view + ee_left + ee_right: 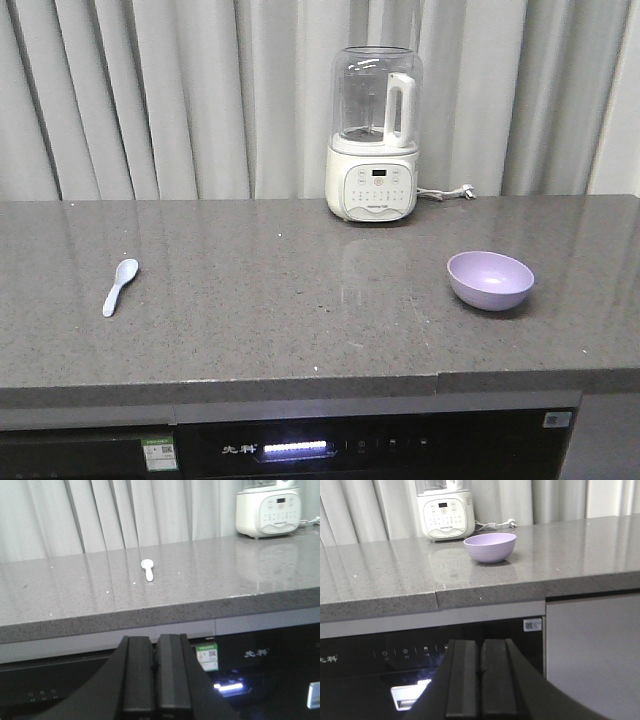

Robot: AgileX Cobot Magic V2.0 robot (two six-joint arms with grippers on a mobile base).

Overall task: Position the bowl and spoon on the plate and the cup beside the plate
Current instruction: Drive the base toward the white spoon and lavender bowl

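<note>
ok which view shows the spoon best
The exterior front-facing view: the spoon lies whole on the left of the countertop, with scoop and handle both distinct. The left wrist view shows it small, far off and end-on. The right wrist view does not show it.

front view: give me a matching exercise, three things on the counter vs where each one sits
Things:
1. spoon
2. bowl
3. blender

Places, as seen in the front view:
A. back of the counter, close to the curtain
B. left part of the counter, lying flat
C. right part of the counter, standing upright and empty

Pairs: 1-B, 2-C, 3-A
</note>
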